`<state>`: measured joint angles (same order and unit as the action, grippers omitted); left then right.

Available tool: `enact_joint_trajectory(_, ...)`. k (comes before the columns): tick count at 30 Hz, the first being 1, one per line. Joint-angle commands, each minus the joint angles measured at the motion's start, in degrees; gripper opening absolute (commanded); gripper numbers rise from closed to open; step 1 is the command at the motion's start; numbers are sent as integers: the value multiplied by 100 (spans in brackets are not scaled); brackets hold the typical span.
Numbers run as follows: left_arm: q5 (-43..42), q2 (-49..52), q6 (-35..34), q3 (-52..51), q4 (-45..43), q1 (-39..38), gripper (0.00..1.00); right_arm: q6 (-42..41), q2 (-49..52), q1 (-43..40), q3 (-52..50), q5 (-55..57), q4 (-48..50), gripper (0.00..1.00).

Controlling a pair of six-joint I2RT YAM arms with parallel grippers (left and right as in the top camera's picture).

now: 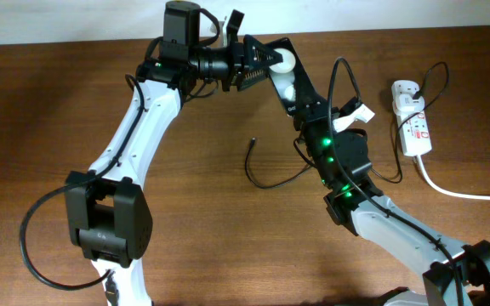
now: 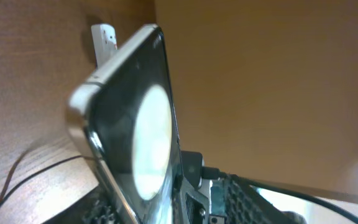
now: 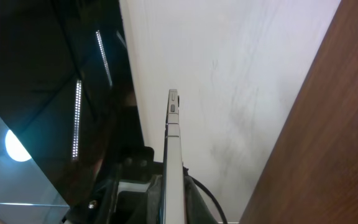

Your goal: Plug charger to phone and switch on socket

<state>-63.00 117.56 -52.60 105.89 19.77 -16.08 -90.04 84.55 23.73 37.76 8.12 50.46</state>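
My right claw (image 3: 173,186) is clamped shut on the small black rectangular smartphone (image 3: 173,143). It holds the phone edge-on, so from my right wrist I see only its thin pale side rail standing against the white wall. My left claw (image 1: 266,61) reaches in from the other side, right up against the phone. From my left wrist the glossy black face and one white round spot fill the view. That claw stands half open and is closing, but I cannot tell whether it touches the phone.

The long thin black charger cable (image 1: 248,166) lies on the brown wooden desk (image 1: 194,212) below the phone, held by neither claw, its small connector tip pointing away from me. The white elongated power strip (image 1: 413,119) lies well off to my right, its thick white cord (image 1: 458,192) running towards the desk edge.
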Motion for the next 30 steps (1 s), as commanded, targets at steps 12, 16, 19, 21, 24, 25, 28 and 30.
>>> enact_joint_trajectory(12, 199, -26, -358, 98, -861, -118, 42, -800, -46, 186, 208, -42, 125, 4)
enact_joint_trajectory(16, 214, -26, -575, 98, -866, -140, 40, -800, -46, 223, 247, -37, 127, 4)
enact_joint_trajectory(19, 310, -26, -616, 98, -866, -179, 37, -800, -46, 306, 256, -35, 125, 4)
enact_joint_trajectory(21, 345, -26, -636, 98, -863, -210, 37, -800, -46, 330, 267, -33, 122, 4)
enact_joint_trajectory(24, 391, -26, -682, 98, -863, -262, 36, -802, -46, 330, 271, -35, 129, 4)
enact_joint_trajectory(25, 393, -26, -697, 98, -863, -291, 36, -802, -46, 330, 273, -35, 127, 4)
enact_joint_trajectory(28, 413, -26, -697, 98, -863, -345, 34, -802, -46, 332, 273, -35, 127, 4)
enact_joint_trajectory(30, 481, -26, -699, 98, -861, -382, 33, -802, -46, 332, 273, -37, 129, 4)
